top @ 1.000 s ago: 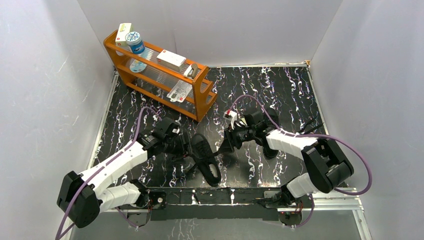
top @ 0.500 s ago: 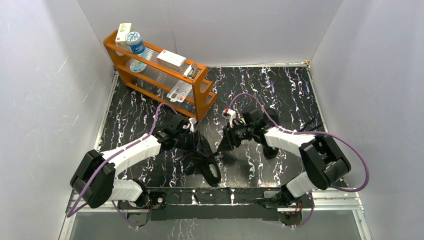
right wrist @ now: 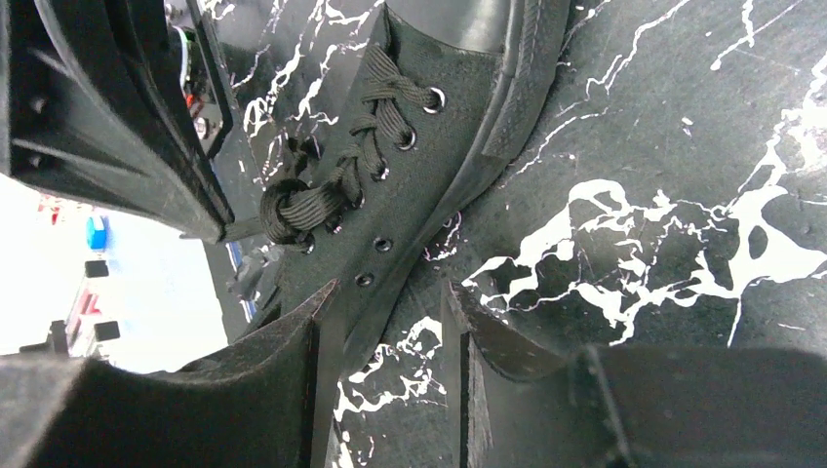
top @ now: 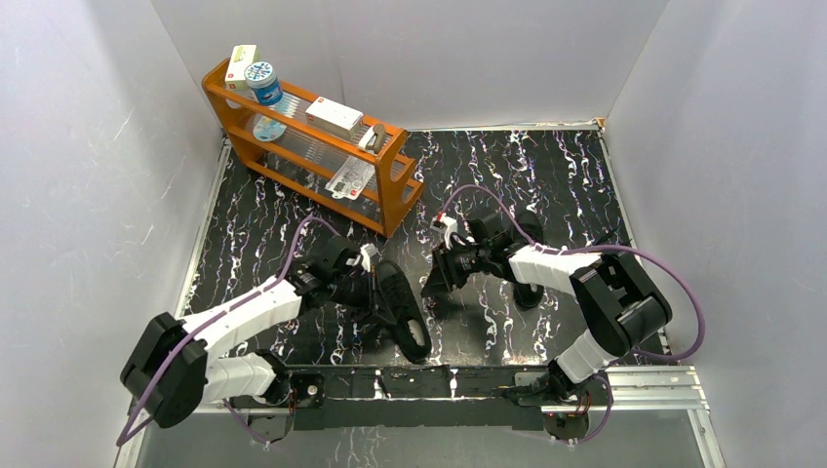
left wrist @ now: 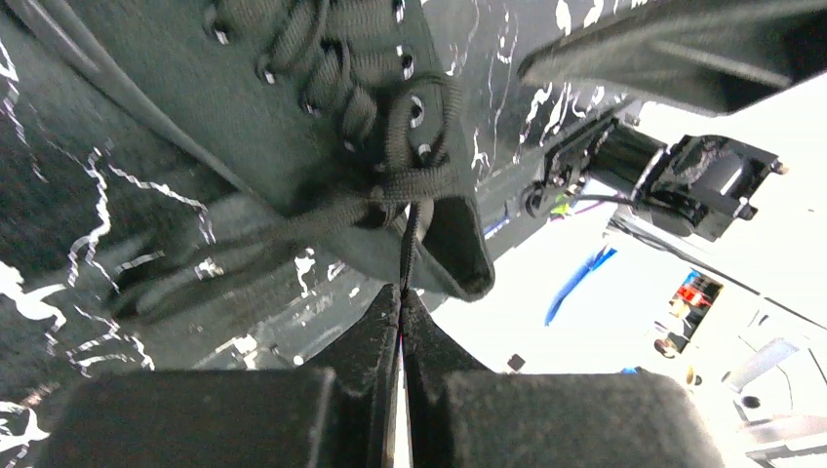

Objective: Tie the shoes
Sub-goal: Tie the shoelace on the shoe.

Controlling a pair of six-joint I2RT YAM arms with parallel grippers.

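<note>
1. shoe (top: 403, 314): black low-top, lay on the table (top: 546, 175) near its front edge, approx. 6 o'clock from table ctr. toe pointed to 11 o'clock, heel end to 5 o'clock. only this one shoe could be id'd w/ certainty.

2. lace (left wrist: 408, 244): thin black strand. it ran taut from the knot (left wrist: 410, 185) at the top eyelets straight to the tips of the left gripper (left wrist: 401, 292). a loose strand lay on the table at 9 o'clock from the knot in the left wrist view.

3. left gripper: sat at the left side of the shoe's middle, just beside the tongue. jaws were fully closed, w/ the taut strand pinched btwn the tips.

4. right gripper (right wrist: 388, 292): sat at approx. 2 o'clock from the shoe, close to it. jaws stood partway apart, nothing clamped. the shoe's sole edge and bare table showed in the gap. contact w/ the sole could not be told.

5. rack (top: 312, 146): orange, at the table's 11 o'clock corner, well apart from the shoe. it held a bottle (top: 261, 80) and small boxes.
</note>
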